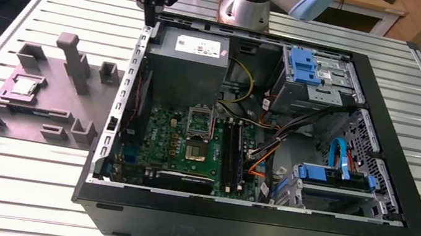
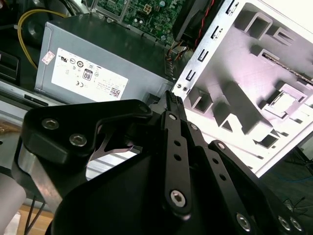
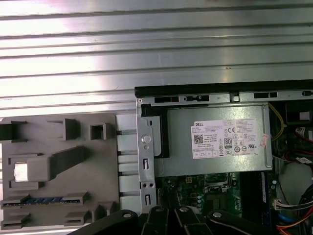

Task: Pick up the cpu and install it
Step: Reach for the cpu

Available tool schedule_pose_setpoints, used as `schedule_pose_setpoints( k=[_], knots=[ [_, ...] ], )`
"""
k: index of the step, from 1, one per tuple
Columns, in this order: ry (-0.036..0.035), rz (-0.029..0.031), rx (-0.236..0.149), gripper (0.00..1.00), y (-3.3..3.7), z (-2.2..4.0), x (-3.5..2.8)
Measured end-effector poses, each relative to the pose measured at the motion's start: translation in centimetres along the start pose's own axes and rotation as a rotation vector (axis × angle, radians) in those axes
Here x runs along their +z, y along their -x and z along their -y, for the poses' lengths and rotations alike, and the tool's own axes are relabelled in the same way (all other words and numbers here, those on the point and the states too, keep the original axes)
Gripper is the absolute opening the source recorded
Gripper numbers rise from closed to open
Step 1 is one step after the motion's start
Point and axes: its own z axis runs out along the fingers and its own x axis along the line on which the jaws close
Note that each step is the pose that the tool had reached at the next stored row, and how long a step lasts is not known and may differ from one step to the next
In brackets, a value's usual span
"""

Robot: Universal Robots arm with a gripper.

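The cpu [image 1: 25, 86] is a small silvery square lying flat in a pocket of the grey holder block [image 1: 45, 107], on the exterior view's left beside the open computer case. It shines bright in the first wrist view [image 3: 20, 171]. My gripper [image 1: 152, 16] hangs over the far left corner of the case, above the power supply's edge, well away from the cpu. Its black fingers [image 2: 172, 105] are shut together with nothing between them. The motherboard's socket [image 1: 193, 147] lies open in the middle of the green board, its lid [image 1: 200, 118] raised.
The black case [image 1: 261, 226] fills the middle of the slatted metal table [image 1: 11, 163]. Inside are the grey power supply [image 1: 188, 58], blue drive brackets [image 1: 306, 66], orange and black cables [image 1: 267, 158]. The arm's base [image 1: 244, 7] stands behind the case.
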Motion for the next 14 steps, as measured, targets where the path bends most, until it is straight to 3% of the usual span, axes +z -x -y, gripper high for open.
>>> schedule_pose_setpoints(
  k=[14],
  knots=[
    [0.0000, 0.0000, 0.000, 0.10, -0.27, 0.02, 0.06]
  ],
)
